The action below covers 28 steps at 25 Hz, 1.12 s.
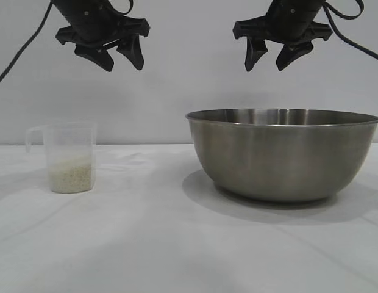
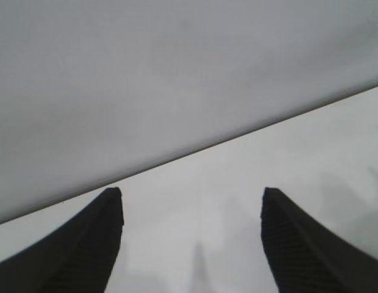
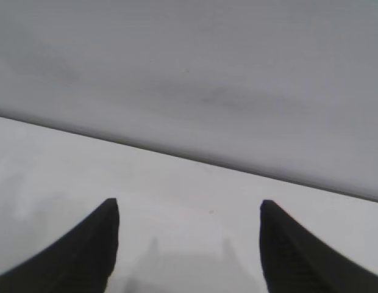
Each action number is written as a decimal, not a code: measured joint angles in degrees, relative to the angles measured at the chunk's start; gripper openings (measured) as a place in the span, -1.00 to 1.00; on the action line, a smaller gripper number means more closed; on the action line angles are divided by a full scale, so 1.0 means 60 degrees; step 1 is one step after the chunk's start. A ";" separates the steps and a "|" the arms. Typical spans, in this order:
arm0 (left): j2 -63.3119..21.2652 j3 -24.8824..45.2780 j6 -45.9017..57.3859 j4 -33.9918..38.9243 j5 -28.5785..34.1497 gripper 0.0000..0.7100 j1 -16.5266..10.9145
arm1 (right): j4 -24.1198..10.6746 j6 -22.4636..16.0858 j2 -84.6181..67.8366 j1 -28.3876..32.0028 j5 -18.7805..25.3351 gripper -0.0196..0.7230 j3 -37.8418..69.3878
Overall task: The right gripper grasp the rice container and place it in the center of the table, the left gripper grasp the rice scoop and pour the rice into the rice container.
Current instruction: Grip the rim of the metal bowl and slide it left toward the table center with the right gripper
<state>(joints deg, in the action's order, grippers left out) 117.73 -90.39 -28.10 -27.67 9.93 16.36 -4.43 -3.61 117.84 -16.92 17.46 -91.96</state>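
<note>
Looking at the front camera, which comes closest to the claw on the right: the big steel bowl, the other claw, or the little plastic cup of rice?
From the right gripper:
1. Rice container, directly beneath it.
2. Left gripper, across at the same height.
3. Rice scoop, far left on the table.

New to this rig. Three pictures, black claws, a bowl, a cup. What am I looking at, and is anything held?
Two robot arms work at a white table. The outside picture faces them: the black left gripper and black right gripper hang open above it, holding nothing. On the table stand a small clear plastic scoop, partly filled with cream-coloured rice, and a large round steel bowl. The other two pictures come from wrist cameras, each looking past its own gripper's fingers (left, right) at bare table.
</note>
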 joint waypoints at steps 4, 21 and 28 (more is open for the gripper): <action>0.0000 0.0000 0.0000 0.0000 0.0000 0.21 0.0000 | 0.0000 0.0000 0.0000 0.0000 0.0037 0.19 0.0000; 0.0000 0.0000 0.0000 0.0000 0.0000 0.21 0.0000 | -0.0522 0.0000 -0.1173 0.0000 0.2705 0.19 0.0000; 0.0000 0.0000 0.0000 0.0000 0.0000 0.21 0.0000 | -0.0972 0.0000 -0.1335 0.0000 0.5805 0.19 -0.0038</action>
<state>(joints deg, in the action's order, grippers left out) 117.73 -90.39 -28.10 -27.67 9.93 16.36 -10.26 -3.61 109.84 -16.92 52.29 -92.19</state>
